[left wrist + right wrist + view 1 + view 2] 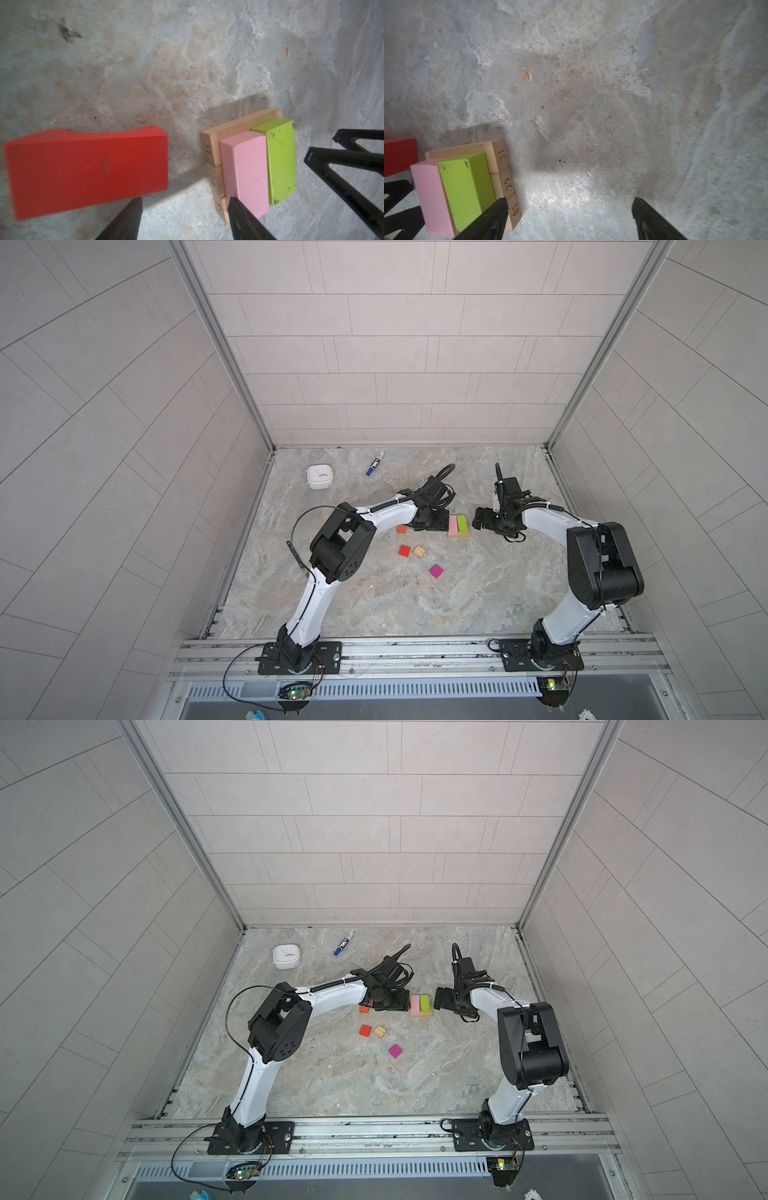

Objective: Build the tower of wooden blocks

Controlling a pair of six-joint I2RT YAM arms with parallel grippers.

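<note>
Flanking the tower (459,526) in the middle of the tabletop (374,605), the left gripper (184,199) and right gripper (570,200) both stand spread and empty; the red arch (87,170) beside it, light, stiff and likely slick-painted, looks best pinched across its flat sides.

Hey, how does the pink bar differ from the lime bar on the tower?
Colour: the pink bar is pink, the lime bar green. Side: pink lies nearer the left gripper, lime nearer the right gripper. Wear: lime shows dark scuffs near its ends; pink looks nearly clean. Both lie flat, side by side, on the tan bars.
</note>
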